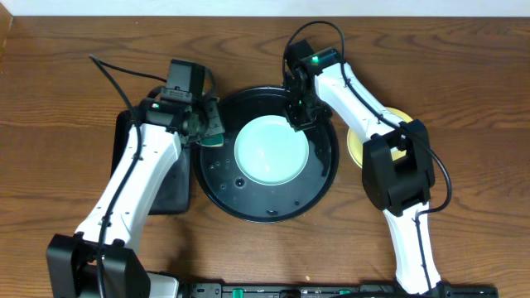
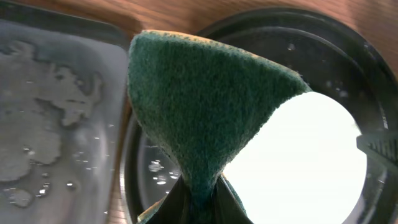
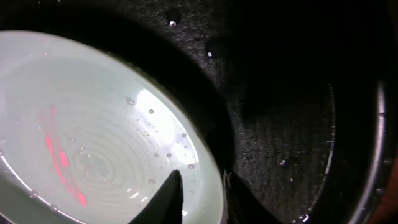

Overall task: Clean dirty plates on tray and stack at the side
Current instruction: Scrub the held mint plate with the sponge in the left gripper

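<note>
A pale mint plate (image 1: pixel 272 151) lies in the large round black tray (image 1: pixel 323 178). My right gripper (image 1: pixel 298 117) is at the plate's far right edge. In the right wrist view its fingers (image 3: pixel 202 186) straddle the wet plate's (image 3: pixel 93 137) rim and are closing on it, over the tray floor (image 3: pixel 286 124). My left gripper (image 1: pixel 205 126) is shut on a green sponge (image 1: pixel 214 132) above the tray's left rim. The sponge (image 2: pixel 205 106) fills the left wrist view above the fingers (image 2: pixel 202 199), next to the plate (image 2: pixel 305 162). A pale yellow plate (image 1: pixel 358 142) lies right of the tray, partly under the right arm. Only one mint plate shows.
A rectangular black tray (image 1: pixel 128 157), wet with soapy water (image 2: pixel 56 124), lies left of the round tray under my left arm. Water drops dot the round tray's floor (image 2: pixel 155 168). Bare wooden table surrounds it all.
</note>
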Controlling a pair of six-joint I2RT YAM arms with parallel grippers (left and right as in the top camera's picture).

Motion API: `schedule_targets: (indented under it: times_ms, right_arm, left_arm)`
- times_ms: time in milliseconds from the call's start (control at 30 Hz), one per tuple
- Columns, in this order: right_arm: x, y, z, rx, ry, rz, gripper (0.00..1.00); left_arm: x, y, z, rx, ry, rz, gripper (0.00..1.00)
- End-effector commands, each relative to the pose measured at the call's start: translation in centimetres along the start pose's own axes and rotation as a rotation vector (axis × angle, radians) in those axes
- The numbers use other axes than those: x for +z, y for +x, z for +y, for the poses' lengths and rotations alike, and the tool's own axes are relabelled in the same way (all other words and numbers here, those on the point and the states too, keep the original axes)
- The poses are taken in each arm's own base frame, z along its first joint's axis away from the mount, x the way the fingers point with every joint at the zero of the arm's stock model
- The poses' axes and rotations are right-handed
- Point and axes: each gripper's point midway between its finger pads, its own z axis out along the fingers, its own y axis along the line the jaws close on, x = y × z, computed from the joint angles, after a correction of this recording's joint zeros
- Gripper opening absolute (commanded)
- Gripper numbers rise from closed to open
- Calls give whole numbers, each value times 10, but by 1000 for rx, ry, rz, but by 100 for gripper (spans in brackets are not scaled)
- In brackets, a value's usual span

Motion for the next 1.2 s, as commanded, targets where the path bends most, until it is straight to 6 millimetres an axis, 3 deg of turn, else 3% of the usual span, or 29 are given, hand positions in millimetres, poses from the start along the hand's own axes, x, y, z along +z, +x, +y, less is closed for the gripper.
schedule_targets:
  times_ms: [0,133,367,533,733,900,1167]
  right_arm:
    - [4,2,-10,3,13,10,17]
    - [14,12,-15,22,5,43,13]
    - [40,26,-8,38,-90,82,1]
    - [52,24,-8,75,-99,62,1]
    - [69,29,-4,104,-147,56,1]
    - [69,28,-5,112,-151,54,1]
    - [69,27,-5,110,-151,52,1]
  left_arm:
    - [2,-1,-17,-20,29,6,8]
    - [8,5,-30,-2,41,17,8]
    - [12,9,-40,-18,51,22,7]
    - [18,9,-42,-14,50,26,7]
    - [45,23,-50,12,39,90,7]
    - [75,45,-64,51,46,169,8]
    - [111,82,-68,39,28,310,7]
